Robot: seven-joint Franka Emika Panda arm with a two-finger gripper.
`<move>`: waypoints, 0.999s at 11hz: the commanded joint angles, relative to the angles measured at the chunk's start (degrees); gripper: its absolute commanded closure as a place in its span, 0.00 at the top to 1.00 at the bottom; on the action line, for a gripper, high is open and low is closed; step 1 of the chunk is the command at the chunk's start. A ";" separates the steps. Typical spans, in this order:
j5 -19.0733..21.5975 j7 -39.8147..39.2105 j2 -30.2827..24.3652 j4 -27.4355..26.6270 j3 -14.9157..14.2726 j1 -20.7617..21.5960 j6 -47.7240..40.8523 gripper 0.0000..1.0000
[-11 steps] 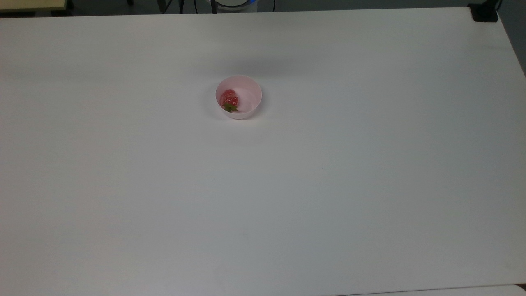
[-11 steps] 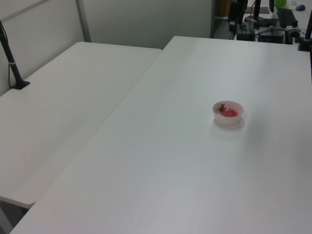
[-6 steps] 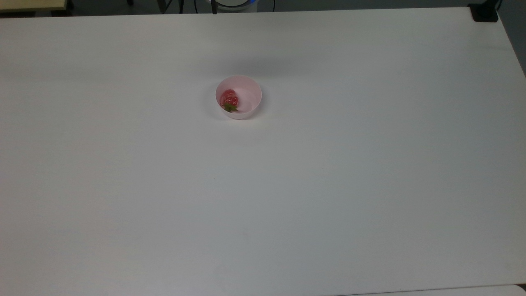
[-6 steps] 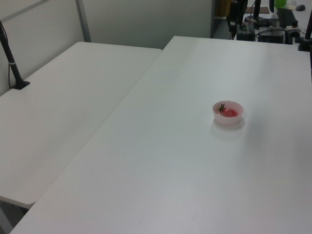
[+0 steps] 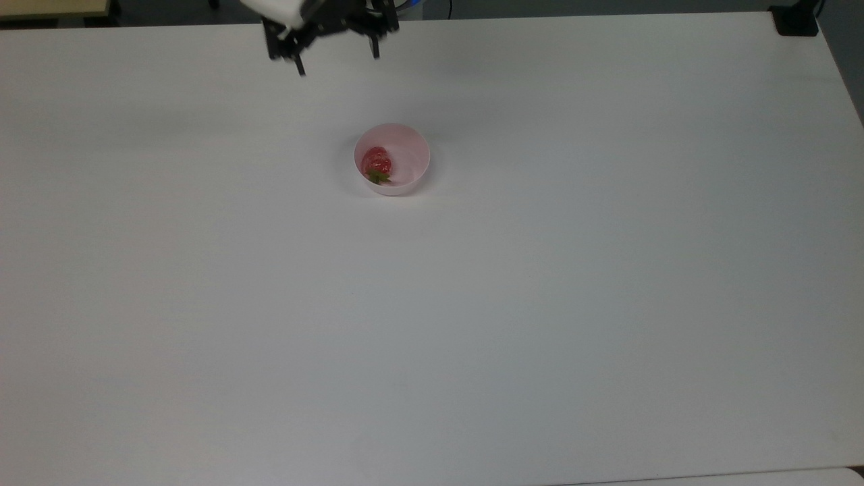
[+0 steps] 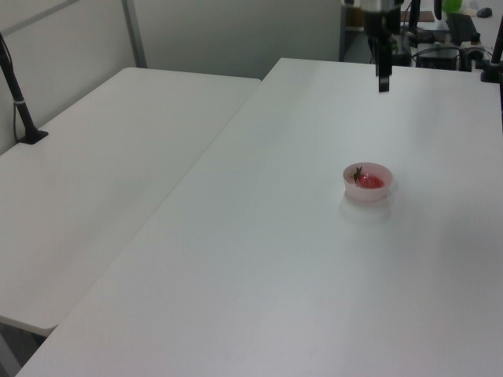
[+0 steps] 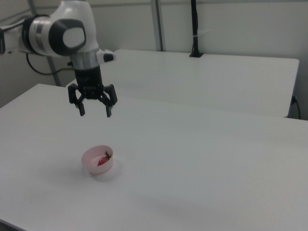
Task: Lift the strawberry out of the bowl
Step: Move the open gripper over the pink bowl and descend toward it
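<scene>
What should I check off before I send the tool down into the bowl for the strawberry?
1. Tool open: ok. The tool has its fingers spread wide, nothing between them.
2. Strawberry in place: ok. The strawberry lies inside the bowl, against the wall on the top view's left, green cap toward the top view's bottom.
3. Bowl upright on the table: ok.
4. Tool over the strawberry: not ok. In the right view it hangs well above the bowl, and in the top view it sits toward the far edge.
5. Path down free: ok, nothing stands between the tool and the bowl.
6. Finger room beside the wall: cannot tell.
</scene>
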 commanded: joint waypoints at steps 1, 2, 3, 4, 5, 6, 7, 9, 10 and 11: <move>-1.36 7.89 -0.07 -12.39 3.04 0.44 14.29 1.00; -1.36 12.53 1.42 -13.91 3.39 0.62 17.21 0.97; -1.36 19.80 3.26 -13.83 3.66 0.88 18.20 0.97; -1.36 25.27 4.32 -13.83 3.66 0.97 18.90 0.97; -1.19 27.84 4.94 -13.83 3.66 0.80 19.26 0.92; -0.93 29.61 5.82 -13.83 3.66 0.71 19.43 0.86; -1.01 32.24 6.44 -13.83 3.66 0.71 19.87 0.76; -1.27 34.02 8.45 -13.83 3.66 0.97 20.05 0.73; -1.45 34.02 9.42 -13.83 3.66 1.15 20.22 0.75; -1.54 34.02 9.95 -13.83 3.66 1.06 20.75 0.85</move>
